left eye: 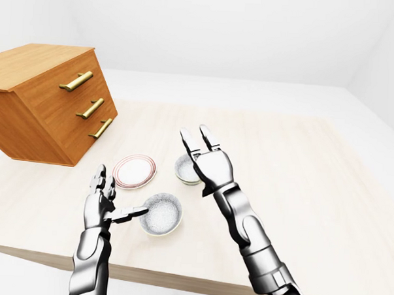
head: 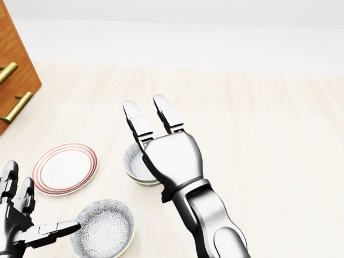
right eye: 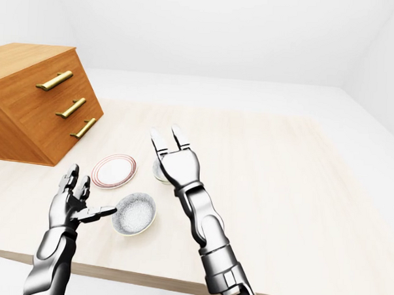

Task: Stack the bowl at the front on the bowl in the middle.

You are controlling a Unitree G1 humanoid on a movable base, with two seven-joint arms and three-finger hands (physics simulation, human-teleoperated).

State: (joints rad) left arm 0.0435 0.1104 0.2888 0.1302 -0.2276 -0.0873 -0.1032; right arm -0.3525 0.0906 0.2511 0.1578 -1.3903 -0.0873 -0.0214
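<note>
The right hand (head: 172,158) hovers over the middle bowl (head: 134,161). It is spread and empty, its fingers (head: 137,123) straight and pointing toward the top of the head view. Its palm hides the bowl's right side, so I cannot tell whether one bowl or two nested ones sit there. The plate (head: 64,167) lies near on the left, apart from that bowl. The near bowl (head: 102,228) sits below them, close to the tabletop's (left eye: 313,192) bottom edge in the left-eye view. The left hand (head: 21,226) is also spread. Its thumb reaches just beside the near bowl's rim, though I cannot tell whether they touch. A chest (left eye: 42,101) of three brass-handled drawers stands at the far left, well apart from the dishes. Right of the arm, the pale wood runs wide to its edge. Around it are plain white walls and floor.
</note>
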